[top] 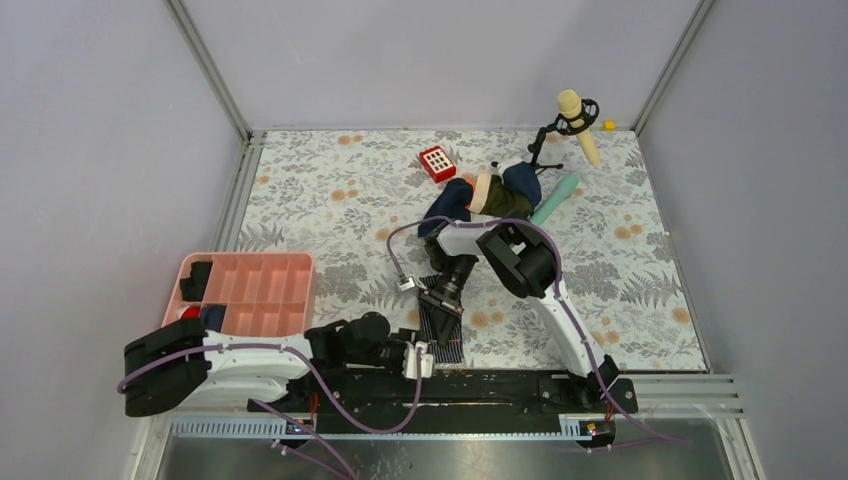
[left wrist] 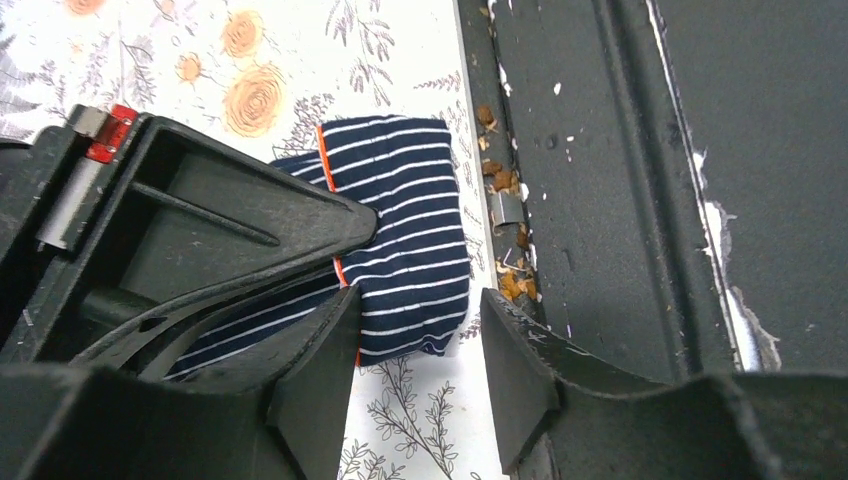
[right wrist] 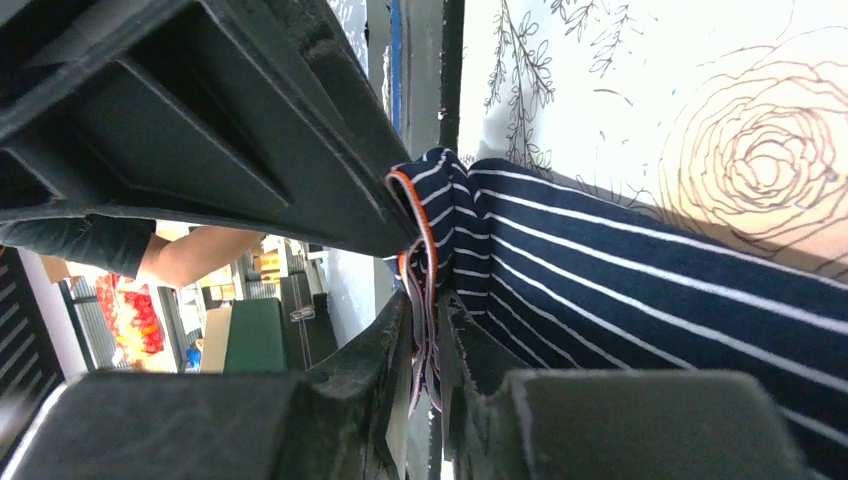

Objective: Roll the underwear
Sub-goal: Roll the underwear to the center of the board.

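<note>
The underwear (top: 441, 336), navy with thin pale stripes and an orange-trimmed edge, lies folded narrow near the table's front edge. My right gripper (top: 440, 308) reaches nearly level over it from the far side and is shut on the orange-trimmed edge (right wrist: 425, 250), with bunched cloth pinched between the jaws (right wrist: 428, 305). My left gripper (top: 424, 357) is low at the near end of the cloth. In the left wrist view the left gripper (left wrist: 417, 305) is open, and the folded end of the underwear (left wrist: 400, 230) lies just ahead of the gap, touching the left finger (left wrist: 320, 350).
A pink compartment tray (top: 250, 290) sits at the left. At the back are a pile of other garments (top: 490, 195), a red block (top: 437, 162), a teal cylinder (top: 555, 198) and a microphone on a stand (top: 575, 120). The black base rail (left wrist: 600, 200) runs right beside the underwear.
</note>
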Tool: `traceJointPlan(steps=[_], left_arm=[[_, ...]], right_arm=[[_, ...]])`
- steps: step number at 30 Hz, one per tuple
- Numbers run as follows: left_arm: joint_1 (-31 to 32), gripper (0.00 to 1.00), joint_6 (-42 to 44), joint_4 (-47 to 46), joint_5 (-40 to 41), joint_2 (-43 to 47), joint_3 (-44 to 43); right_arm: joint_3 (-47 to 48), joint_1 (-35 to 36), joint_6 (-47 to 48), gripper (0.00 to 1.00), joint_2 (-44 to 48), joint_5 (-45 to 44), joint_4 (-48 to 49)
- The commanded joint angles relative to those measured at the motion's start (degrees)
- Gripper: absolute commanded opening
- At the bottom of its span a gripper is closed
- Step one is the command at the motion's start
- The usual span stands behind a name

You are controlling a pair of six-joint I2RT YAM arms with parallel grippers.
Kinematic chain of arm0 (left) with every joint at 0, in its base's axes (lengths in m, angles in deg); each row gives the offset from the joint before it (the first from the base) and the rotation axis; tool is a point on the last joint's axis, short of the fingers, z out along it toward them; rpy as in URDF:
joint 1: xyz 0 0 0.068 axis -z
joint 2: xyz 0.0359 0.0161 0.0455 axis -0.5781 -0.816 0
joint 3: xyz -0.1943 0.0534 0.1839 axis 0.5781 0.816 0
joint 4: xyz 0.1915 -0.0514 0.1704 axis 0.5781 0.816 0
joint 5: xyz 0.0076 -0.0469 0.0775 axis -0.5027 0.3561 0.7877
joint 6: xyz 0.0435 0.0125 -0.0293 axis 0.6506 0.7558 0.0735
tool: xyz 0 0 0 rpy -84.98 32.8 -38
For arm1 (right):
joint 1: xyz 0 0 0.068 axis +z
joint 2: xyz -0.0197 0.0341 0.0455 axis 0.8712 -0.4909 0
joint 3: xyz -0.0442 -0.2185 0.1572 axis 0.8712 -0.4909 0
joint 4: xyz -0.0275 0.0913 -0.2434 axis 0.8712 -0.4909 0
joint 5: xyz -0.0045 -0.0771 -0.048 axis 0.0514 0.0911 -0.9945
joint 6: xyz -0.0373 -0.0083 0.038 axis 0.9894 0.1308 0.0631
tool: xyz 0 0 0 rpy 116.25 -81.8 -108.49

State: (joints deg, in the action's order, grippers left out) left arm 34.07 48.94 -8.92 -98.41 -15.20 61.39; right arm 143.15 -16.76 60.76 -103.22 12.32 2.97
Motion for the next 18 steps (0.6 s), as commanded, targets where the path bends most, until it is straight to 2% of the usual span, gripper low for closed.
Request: traceJointPlan(steps=[1, 7, 12, 14, 16, 18], left_arm=[[0.7, 0.46, 1.5, -4.0, -1.3, -3.1, -0.2], [1.2, 0.46, 2.8, -6.6, 1.8, -6.4, -0.4], [2.2, 0.53, 3.8, -11.5, 6.8, 0.1, 2.4], [2.2, 0.53, 3.7, -11.0, 5.0, 5.3, 3.7], [2.2, 0.48, 2.8, -6.4, -1.1, 8.9, 3.5], [2.2, 0.42, 1.0, -2.3, -4.3, 7.1, 2.4]], right_arm=[[-2.4, -0.4, -6.2, 0.0, 1.8, 0.5, 9.9], [-2.3, -0.5, -9.8, 0.0, 0.7, -1.5, 13.8], [-3.4, -0.4, -13.8, 0.0, 1.0, -3.2, 17.8], [-3.6, -0.4, -14.3, 0.0, 1.0, -3.2, 18.3], [-3.5, -0.4, -14.7, 0.0, 0.6, -3.1, 18.4], [-3.3, -0.4, -14.8, 0.0, 0.5, -3.0, 18.4]])
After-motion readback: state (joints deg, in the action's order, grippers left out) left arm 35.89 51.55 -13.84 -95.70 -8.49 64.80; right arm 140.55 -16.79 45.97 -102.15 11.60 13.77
